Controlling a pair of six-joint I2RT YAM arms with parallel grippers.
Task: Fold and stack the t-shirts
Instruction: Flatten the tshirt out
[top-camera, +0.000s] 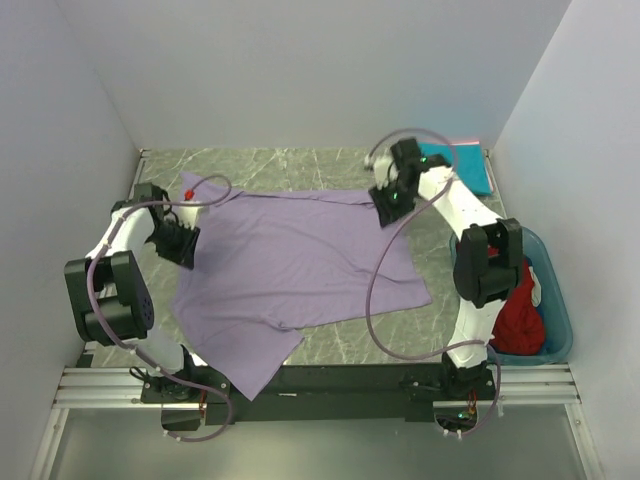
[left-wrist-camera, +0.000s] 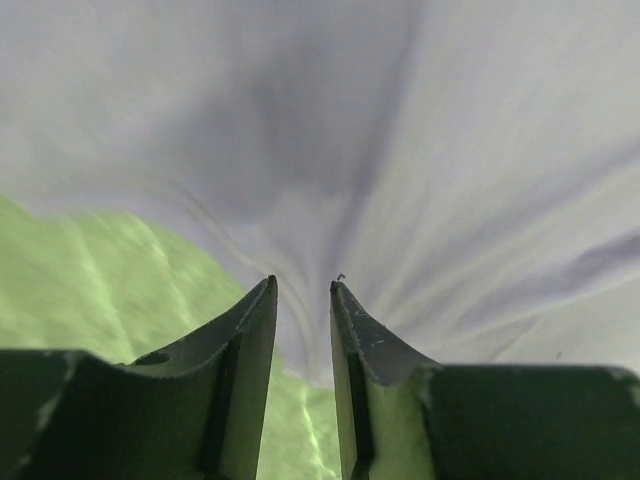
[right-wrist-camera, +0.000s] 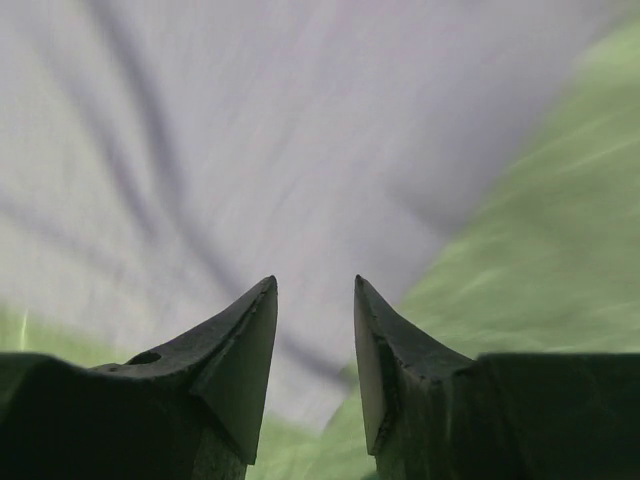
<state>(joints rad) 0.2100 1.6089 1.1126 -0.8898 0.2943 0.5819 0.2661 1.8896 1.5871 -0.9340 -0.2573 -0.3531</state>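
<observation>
The lavender t-shirt (top-camera: 295, 270) lies spread out on the green marble table, one sleeve hanging toward the near edge. My left gripper (top-camera: 183, 248) sits at its left edge. Its jaws stand a little apart (left-wrist-camera: 302, 285), and a tongue of lavender cloth (left-wrist-camera: 400, 150) runs toward the gap. My right gripper (top-camera: 385, 207) hovers at the shirt's far right corner. It is open (right-wrist-camera: 315, 283) over the cloth's edge (right-wrist-camera: 250, 150), gripping nothing. A teal t-shirt (top-camera: 472, 170) lies at the back right. The dark red t-shirt (top-camera: 520, 315) is bunched in the bin.
A translucent teal plastic bin (top-camera: 556, 310) stands at the right edge beside the right arm. White walls close in the table on the left, back and right. A small red fitting sits on the left arm's purple tube, near the shirt's far left corner.
</observation>
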